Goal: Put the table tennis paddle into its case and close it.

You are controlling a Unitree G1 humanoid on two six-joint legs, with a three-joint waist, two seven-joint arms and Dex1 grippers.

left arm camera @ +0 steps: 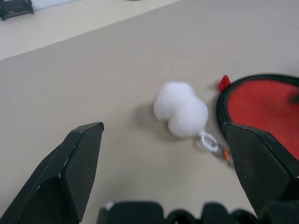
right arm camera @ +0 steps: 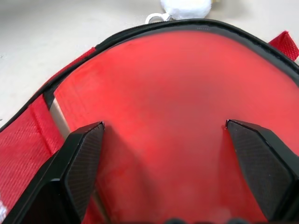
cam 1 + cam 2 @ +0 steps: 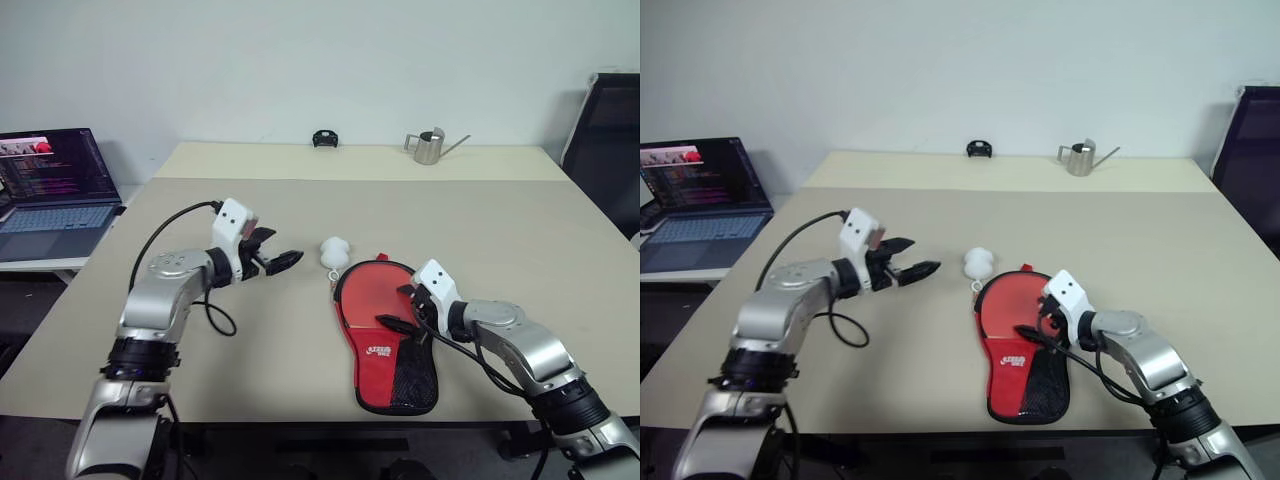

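The case (image 3: 383, 352) lies flat on the table in front of my right arm. It is red with a small white logo, a black zipper rim and black mesh at its narrow end. Inside the rim lies a smooth red round face with a pale edge strip, the table tennis paddle (image 2: 159, 84). Its handle is hidden. A white pom-pom pull (image 3: 335, 250) rests on the table at the case's far left edge. My right gripper (image 3: 398, 306) is open just over the round red face, holding nothing. My left gripper (image 3: 278, 250) is open and empty, pointing at the pom-pom (image 1: 181, 109) from the left.
An open laptop (image 3: 55, 190) stands on a side table at the far left. A metal watering can (image 3: 430, 147) and a small black object (image 3: 323, 138) sit at the table's back edge. A black chair (image 3: 610, 140) is at the right.
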